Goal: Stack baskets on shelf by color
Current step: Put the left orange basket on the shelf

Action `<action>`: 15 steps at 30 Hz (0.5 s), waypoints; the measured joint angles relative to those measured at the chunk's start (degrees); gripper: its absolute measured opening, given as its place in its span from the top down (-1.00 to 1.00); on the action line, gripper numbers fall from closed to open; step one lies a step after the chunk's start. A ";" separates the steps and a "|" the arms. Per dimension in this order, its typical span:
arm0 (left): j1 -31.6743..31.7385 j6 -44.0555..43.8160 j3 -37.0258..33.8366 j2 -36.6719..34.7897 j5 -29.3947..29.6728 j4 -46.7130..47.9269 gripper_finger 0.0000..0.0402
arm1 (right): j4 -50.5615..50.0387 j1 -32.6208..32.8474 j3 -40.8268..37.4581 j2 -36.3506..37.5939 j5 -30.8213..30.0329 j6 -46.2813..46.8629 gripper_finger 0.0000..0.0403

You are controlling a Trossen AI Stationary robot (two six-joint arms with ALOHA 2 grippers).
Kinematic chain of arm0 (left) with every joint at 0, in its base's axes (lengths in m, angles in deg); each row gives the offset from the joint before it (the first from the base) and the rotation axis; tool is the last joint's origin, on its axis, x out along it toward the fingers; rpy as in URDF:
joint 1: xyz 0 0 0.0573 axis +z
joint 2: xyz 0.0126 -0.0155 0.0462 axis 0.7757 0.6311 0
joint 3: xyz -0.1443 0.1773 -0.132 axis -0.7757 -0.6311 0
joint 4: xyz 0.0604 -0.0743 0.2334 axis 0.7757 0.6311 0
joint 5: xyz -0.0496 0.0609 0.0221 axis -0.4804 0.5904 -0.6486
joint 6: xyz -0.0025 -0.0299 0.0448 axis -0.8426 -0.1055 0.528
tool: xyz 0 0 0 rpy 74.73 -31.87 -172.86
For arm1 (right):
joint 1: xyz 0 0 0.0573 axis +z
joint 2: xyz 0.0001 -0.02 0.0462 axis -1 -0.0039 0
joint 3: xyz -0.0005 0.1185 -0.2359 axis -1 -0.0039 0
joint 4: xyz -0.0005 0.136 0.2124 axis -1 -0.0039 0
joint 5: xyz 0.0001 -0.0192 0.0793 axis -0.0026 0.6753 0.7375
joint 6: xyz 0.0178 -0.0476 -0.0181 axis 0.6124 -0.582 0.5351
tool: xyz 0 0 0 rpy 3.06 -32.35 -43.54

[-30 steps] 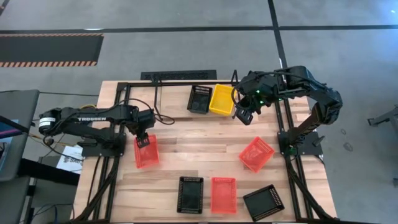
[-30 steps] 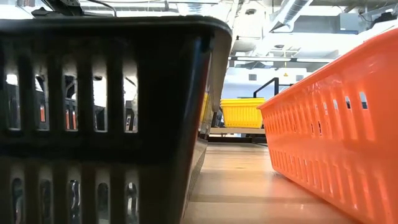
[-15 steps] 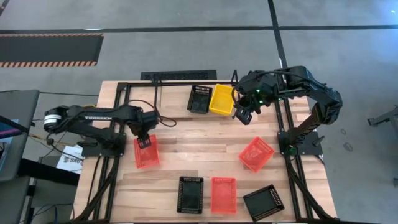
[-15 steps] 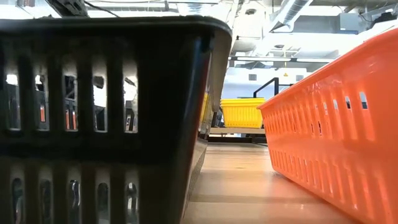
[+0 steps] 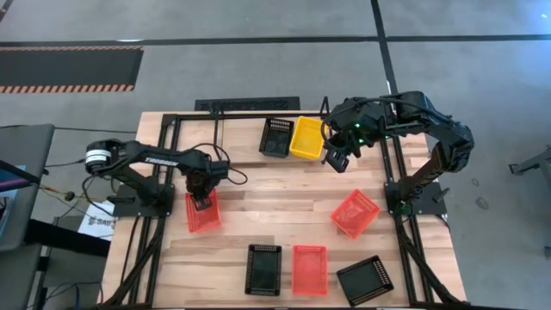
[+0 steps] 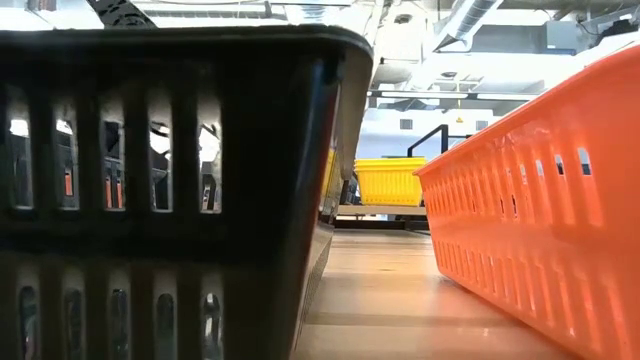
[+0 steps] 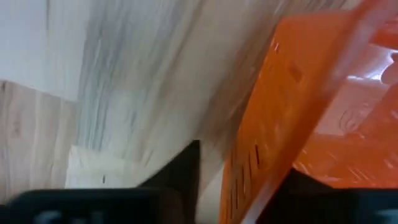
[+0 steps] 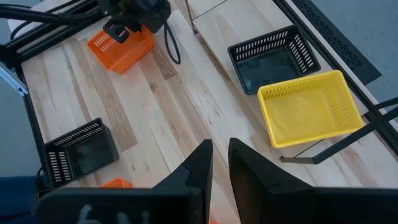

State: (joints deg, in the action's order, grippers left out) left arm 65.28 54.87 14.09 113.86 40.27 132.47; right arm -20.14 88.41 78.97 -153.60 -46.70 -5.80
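My left gripper (image 5: 202, 201) is closing at the far end of a red-orange basket (image 5: 203, 215) that lies flat on the table's left side. In the left wrist view its far wall (image 7: 261, 143) stands between my two fingers. My right gripper (image 5: 336, 159) is slightly open and holds nothing. It hovers just right of a yellow basket (image 5: 307, 138) that rests on the shelf's wooden board at the far edge, with a black basket (image 5: 276, 136) on its left. The yellow basket (image 6: 390, 180) also shows far off in the low view. My left gripper comes at the red-orange basket from above, one finger (image 7: 183, 171) outside its far wall (image 7: 239, 186) and the other inside. A strip of table shows between the outer finger and the wall. Whether the inner finger touches the wall, I cannot tell.
Other baskets lie on the wood. A red-orange one (image 5: 355, 213) sits at the right, and along the near edge lie a black one (image 5: 263, 269), a red-orange one (image 5: 309, 269) and a black one (image 5: 364, 280). The table's middle (image 5: 275, 202) is bare wood. A black frame (image 5: 164, 155) edges the tabletop.
My left arm has swung its rear links toward the table's right while its gripper has stayed at the red-orange basket's far end, turning a little there. The blurred left wrist view shows the arm is moving. My right arm has kept still.
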 joint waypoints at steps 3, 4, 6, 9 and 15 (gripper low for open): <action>-0.02 0.06 0.09 -0.03 -0.46 0.20 0.93 | 0.00 0.02 0.00 0.00 0.00 -0.05 0.64; -0.06 0.07 0.09 -0.49 -0.39 0.24 0.94 | 0.02 0.00 0.00 0.00 0.00 -0.13 0.64; -0.24 0.07 0.42 -1.42 -0.35 0.20 0.98 | 0.00 0.00 0.00 0.00 0.00 -0.13 0.64; -1.02 -0.03 2.23 -3.86 0.66 0.37 1.00 | 0.01 0.00 0.00 0.00 0.00 -0.13 0.64; -3.80 -0.56 11.50 -10.05 0.56 4.70 1.00 | 0.04 0.00 0.00 0.00 0.00 0.02 0.64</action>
State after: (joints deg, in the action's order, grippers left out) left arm 61.48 54.31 25.59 103.80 40.84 137.17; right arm -20.10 88.41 78.97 -153.60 -46.70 -5.78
